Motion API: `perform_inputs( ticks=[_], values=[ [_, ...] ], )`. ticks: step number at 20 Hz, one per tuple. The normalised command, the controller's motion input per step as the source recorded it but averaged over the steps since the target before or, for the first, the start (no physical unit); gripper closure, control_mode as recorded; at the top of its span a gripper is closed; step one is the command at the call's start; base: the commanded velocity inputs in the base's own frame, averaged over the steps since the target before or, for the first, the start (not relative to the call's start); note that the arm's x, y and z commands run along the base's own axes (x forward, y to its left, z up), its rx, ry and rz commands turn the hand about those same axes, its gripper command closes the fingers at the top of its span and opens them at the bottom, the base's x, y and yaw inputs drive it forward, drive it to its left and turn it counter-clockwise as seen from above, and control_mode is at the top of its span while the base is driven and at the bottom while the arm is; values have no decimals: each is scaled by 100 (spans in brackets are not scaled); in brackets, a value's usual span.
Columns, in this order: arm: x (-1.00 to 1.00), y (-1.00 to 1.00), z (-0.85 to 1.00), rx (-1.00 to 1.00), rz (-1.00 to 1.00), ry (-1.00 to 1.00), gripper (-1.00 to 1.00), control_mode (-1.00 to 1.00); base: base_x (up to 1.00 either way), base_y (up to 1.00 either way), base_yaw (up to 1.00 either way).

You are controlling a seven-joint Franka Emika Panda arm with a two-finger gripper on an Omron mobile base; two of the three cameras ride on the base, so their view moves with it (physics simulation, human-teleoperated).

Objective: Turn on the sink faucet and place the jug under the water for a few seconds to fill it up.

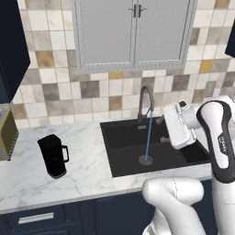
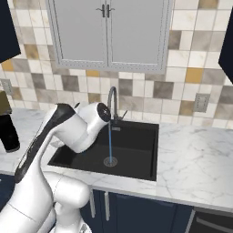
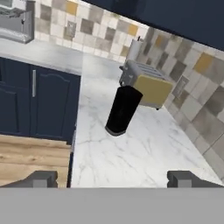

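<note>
gripper: jaws spread wide, empty | jug: upright on counter, well ahead of the fingertips, centred between them | water running into sink | next: reach straight forward

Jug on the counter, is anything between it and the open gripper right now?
Nothing visible. In the hand view the jug stands ahead of the open gripper across bare counter; the toaster is behind it.
</note>
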Motion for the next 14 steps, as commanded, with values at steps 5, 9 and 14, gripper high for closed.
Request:
perform_inputs(
  ticks=[5, 9, 14],
  values=[
    [-37, 100, -12, -23, 10, -1, -100, -100, 0, 0, 0],
    [-5, 98, -11, -8, 0, 3, -100, -100, 0, 0, 0],
    [10, 90, -21, -2, 0, 11, -100, -100, 0, 0, 0]
  ],
)
